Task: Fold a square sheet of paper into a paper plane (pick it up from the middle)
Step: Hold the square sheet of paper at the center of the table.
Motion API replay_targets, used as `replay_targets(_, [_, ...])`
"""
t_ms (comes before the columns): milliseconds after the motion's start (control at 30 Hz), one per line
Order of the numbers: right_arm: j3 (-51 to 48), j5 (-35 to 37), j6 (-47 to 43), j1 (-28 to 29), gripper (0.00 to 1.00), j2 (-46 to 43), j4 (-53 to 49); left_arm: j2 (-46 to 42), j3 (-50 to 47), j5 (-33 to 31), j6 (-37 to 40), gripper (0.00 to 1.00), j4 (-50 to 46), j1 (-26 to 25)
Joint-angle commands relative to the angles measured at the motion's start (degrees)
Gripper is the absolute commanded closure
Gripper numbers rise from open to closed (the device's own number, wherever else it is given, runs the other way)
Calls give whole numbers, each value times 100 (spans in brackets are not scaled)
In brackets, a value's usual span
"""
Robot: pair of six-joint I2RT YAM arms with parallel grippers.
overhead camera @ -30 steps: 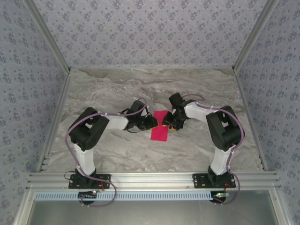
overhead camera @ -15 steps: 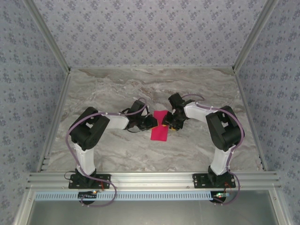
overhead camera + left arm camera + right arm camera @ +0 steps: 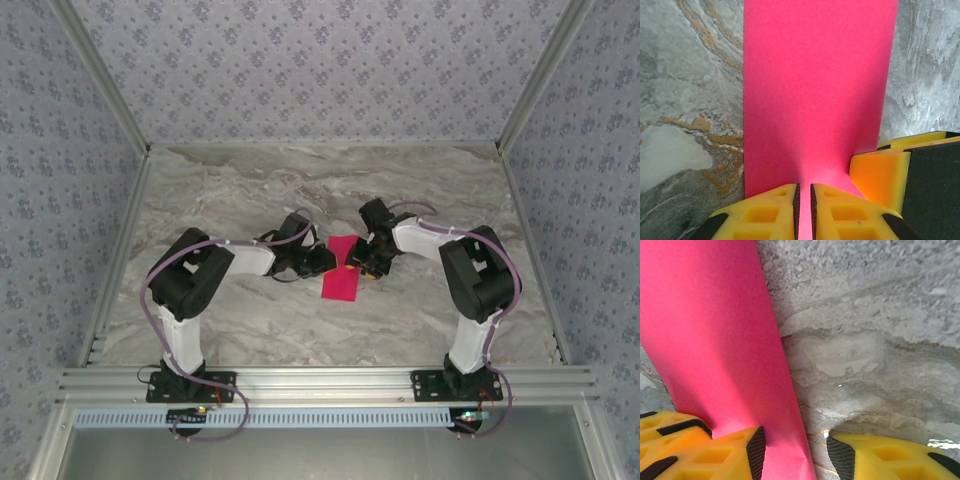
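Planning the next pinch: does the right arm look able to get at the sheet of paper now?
Probably yes: the right end effector stands open astride an edge of the sheet of paper, nothing between. The left end effector stands slightly open over it alongside.

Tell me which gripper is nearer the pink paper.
Left. The left gripper is slightly open over the pink paper; the right gripper stands open astride an edge, one finger over the sheet.

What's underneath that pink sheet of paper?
The pink paper lies on the grey marble-patterned table, which shows all around it. Whatever sits directly beneath it, or between any folded layers, is covered and cannot be seen.
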Motion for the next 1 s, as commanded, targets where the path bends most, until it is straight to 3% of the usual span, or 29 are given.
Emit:
replay_targets(0, [-771, 1105, 70, 60, 52, 1233, -287, 122, 138, -17, 108, 85, -59, -44])
replay_targets(533, [-657, 999, 6, 86, 52, 896, -354, 373, -4, -131, 83, 87, -869, -78])
replay_targets(967, [-428, 612, -203, -128, 52, -1213, -160, 497, 50, -555, 176, 91, -1443, -91])
